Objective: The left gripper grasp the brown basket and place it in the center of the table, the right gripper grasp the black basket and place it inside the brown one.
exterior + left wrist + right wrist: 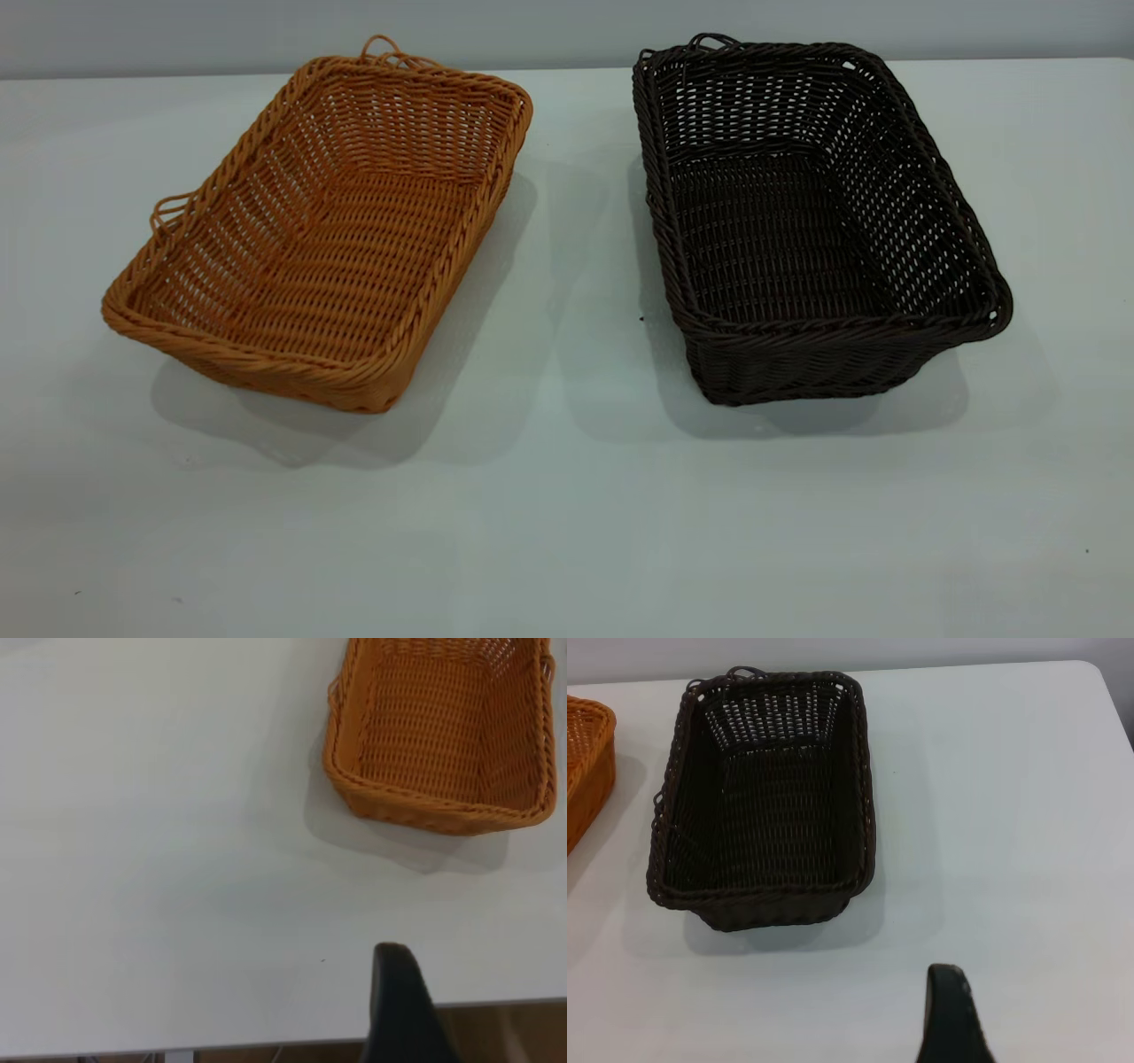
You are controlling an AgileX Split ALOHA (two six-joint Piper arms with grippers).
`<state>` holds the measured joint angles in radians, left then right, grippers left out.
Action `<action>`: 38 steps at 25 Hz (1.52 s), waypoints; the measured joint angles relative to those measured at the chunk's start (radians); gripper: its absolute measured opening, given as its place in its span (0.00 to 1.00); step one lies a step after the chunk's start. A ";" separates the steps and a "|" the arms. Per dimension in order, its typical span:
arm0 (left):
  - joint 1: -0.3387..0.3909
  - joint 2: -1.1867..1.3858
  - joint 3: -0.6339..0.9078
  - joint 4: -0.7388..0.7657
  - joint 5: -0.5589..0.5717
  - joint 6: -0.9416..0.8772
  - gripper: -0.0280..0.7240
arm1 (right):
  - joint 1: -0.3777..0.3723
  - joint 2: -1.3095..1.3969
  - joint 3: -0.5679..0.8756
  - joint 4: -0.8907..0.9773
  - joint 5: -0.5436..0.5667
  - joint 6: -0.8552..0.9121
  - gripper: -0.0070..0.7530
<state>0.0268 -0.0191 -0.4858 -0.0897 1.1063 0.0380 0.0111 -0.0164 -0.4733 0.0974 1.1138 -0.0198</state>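
Note:
The brown basket (328, 221) is orange-tan wicker and stands empty on the left part of the white table (567, 496), turned at an angle. It also shows in the left wrist view (443, 735). The black basket (806, 221) stands empty on the right part, about a hand's width from the brown one, and shows in the right wrist view (766, 806). The left gripper (394, 967) shows only as a dark tip over the table's edge, well short of the brown basket. The right gripper (948, 985) shows as a dark tip over bare table, short of the black basket. Neither gripper is in the exterior view.
A strip of bare table (585, 221) lies between the two baskets. The front half of the table is bare. The table's edge (266, 1047) runs just below the left gripper, with brown floor beyond. A corner of the brown basket (585, 762) shows in the right wrist view.

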 joint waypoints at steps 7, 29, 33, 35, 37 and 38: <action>0.000 0.175 -0.035 0.000 -0.125 -0.052 0.56 | 0.000 0.196 0.000 0.108 -0.043 -0.077 0.61; 0.000 1.083 -0.180 -0.789 -0.573 0.799 0.82 | 0.008 1.375 -0.017 1.062 -0.214 -0.657 0.79; 0.000 1.128 -0.190 -0.921 -0.583 0.915 0.82 | 0.132 1.557 -0.041 1.133 -0.216 -0.657 0.79; 0.000 1.142 -0.194 -0.950 -0.588 0.946 0.82 | 0.213 1.633 -0.072 1.168 -0.257 -0.657 0.79; 0.000 1.151 -0.194 -0.954 -0.590 0.955 0.82 | 0.275 1.711 -0.108 1.227 -0.330 -0.646 0.79; 0.000 1.153 -0.194 -0.957 -0.590 0.958 0.82 | 0.289 1.743 -0.123 1.278 -0.374 -0.631 0.79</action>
<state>0.0268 1.1343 -0.6798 -1.0468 0.5162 0.9958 0.2999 1.7262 -0.5965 1.3758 0.7401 -0.6503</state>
